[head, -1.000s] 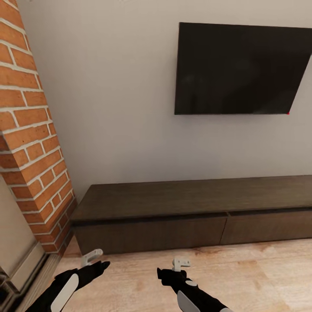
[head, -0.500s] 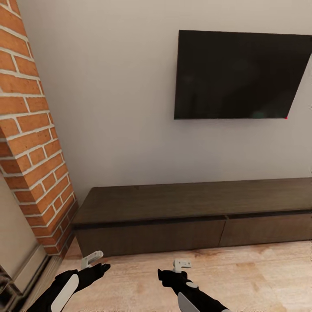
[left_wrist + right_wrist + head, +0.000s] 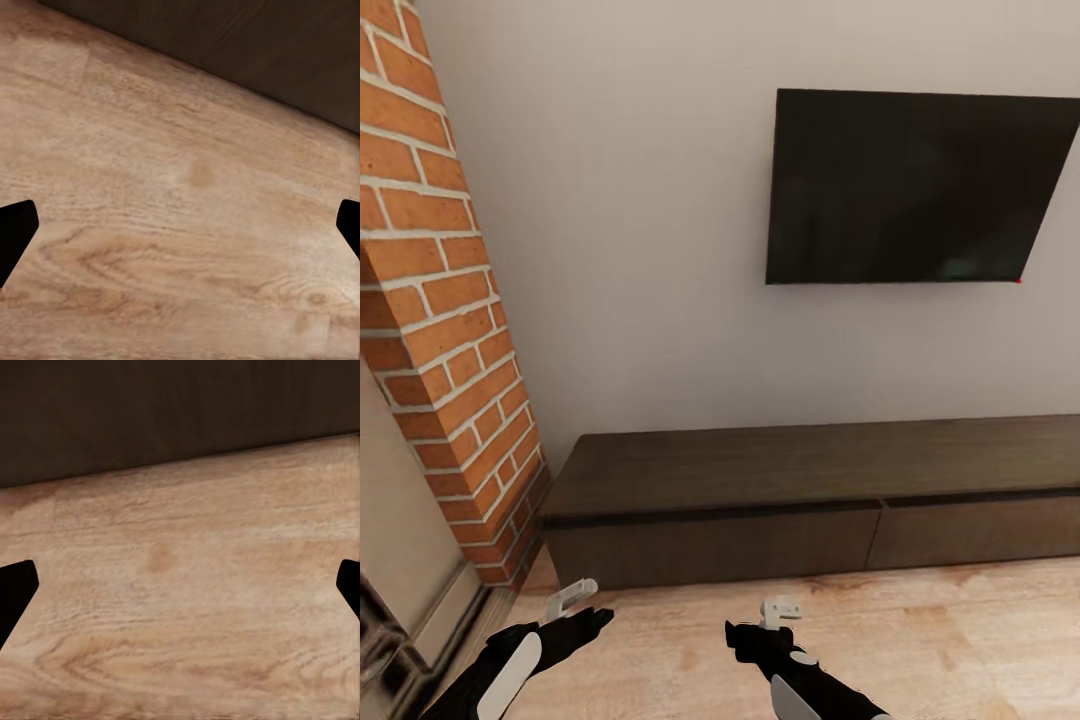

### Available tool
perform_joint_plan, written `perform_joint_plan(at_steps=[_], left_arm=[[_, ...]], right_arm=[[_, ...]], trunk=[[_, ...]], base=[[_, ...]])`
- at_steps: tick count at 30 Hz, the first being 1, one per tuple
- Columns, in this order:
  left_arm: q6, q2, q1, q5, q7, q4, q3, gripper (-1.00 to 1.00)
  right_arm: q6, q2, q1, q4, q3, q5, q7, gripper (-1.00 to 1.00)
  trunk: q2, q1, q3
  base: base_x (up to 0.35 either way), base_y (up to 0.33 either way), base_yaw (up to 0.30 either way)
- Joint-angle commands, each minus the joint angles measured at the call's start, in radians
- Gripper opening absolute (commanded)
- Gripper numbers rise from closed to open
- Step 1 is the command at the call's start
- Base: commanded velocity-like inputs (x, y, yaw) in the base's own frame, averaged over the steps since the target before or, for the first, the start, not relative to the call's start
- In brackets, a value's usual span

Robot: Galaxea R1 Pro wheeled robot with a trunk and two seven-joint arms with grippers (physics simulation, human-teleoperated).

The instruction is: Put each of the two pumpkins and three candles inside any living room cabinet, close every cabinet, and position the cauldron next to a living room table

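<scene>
The long, low dark-brown cabinet (image 3: 810, 465) runs along the white wall, and both of its plain front panels sit flush and closed. My left gripper (image 3: 590, 610) and right gripper (image 3: 755, 622) hover low over the wood floor just in front of it. Both are open with nothing between their fingers. In the left wrist view the fingertips (image 3: 15, 232) stand wide apart over bare floor, with the cabinet's base (image 3: 285, 52) beyond. The right wrist view has the same wide spread of fingertips (image 3: 15, 592) and the cabinet front (image 3: 180, 412). The pumpkins, candles and cauldron are out of view.
A red brick fireplace column (image 3: 440, 330) stands at the left, reaching down to the floor beside the cabinet's left end. A black TV (image 3: 910, 190) hangs on the wall above the cabinet. Light wood floor (image 3: 940, 640) spreads to the right.
The whole picture has shifted: the TV and cabinet sit lower and the brick column further right, so the camera moved. Both grippers keep their places and stay open.
</scene>
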Motion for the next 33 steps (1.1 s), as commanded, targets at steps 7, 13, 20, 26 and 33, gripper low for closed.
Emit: perform_joint_plan(at_steps=[7,13,20,26,33], left_arm=[[-0.001,0.0,-0.001,0.005,0.004,0.01,-0.004,1.0],[-0.002,-0.001,-0.001,0.004,0.005,0.011,-0.005,1.0],[-0.003,-0.002,-0.001,0.002,0.005,0.026,-0.004,1.0],[-0.003,-0.004,-0.001,-0.001,0.005,0.029,-0.004,1.0],[-0.003,-0.005,-0.001,-0.002,0.005,0.03,-0.004,1.0]], right_arm=[[-0.005,0.0,-0.001,-0.001,0.009,-0.01,-0.009,1.0],[-0.005,0.0,-0.001,0.001,0.008,-0.012,-0.01,1.0],[-0.005,-0.001,-0.001,0.002,0.008,-0.012,-0.01,1.0],[-0.005,-0.002,-0.001,0.002,0.008,-0.012,-0.01,1.0],[-0.006,-0.002,0.0,0.002,0.009,-0.012,-0.01,1.0]], trunk=[[0.049,-0.028,0.021],[0.091,-0.051,0.04],[0.14,-0.077,0.062],[0.182,-0.1,0.081],[0.231,-0.127,0.103]], base=[[-0.305,0.098,0.243],[-0.312,0.101,0.273],[-0.311,0.084,0.275],[-0.224,0.013,0.275],[-0.157,0.001,0.275]])
